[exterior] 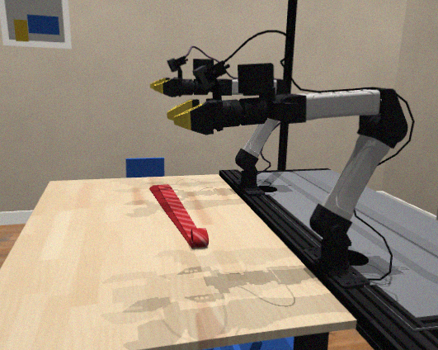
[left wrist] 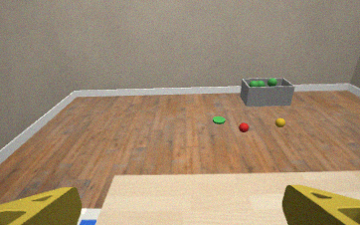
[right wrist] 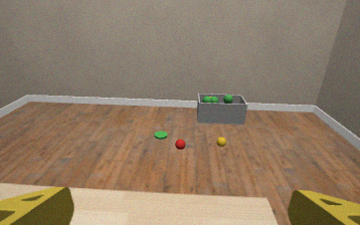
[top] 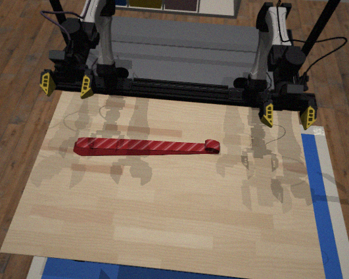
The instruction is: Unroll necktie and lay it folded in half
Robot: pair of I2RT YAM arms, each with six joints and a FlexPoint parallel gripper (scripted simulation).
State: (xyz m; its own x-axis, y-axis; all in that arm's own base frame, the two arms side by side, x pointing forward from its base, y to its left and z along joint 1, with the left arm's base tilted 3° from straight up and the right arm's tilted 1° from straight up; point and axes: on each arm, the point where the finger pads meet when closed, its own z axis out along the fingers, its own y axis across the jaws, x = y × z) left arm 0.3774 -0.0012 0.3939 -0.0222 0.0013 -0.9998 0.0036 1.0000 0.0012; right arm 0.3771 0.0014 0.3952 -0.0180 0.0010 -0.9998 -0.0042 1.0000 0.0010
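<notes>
The red necktie with pale stripes lies on the table as a long, straight strip, with a darker plain red layer showing along one side. A small roll stands at the end on the left arm's side; the other end is wider and flat. The inside of the roll is hidden. My left gripper is open and empty, high above the table, beyond the roll. My right gripper is open and empty, high up, near the wide end's side.
The black rail with both arm bases runs along one table edge. Past the opposite edge, a grey box, a red ball and a yellow ball are on the floor.
</notes>
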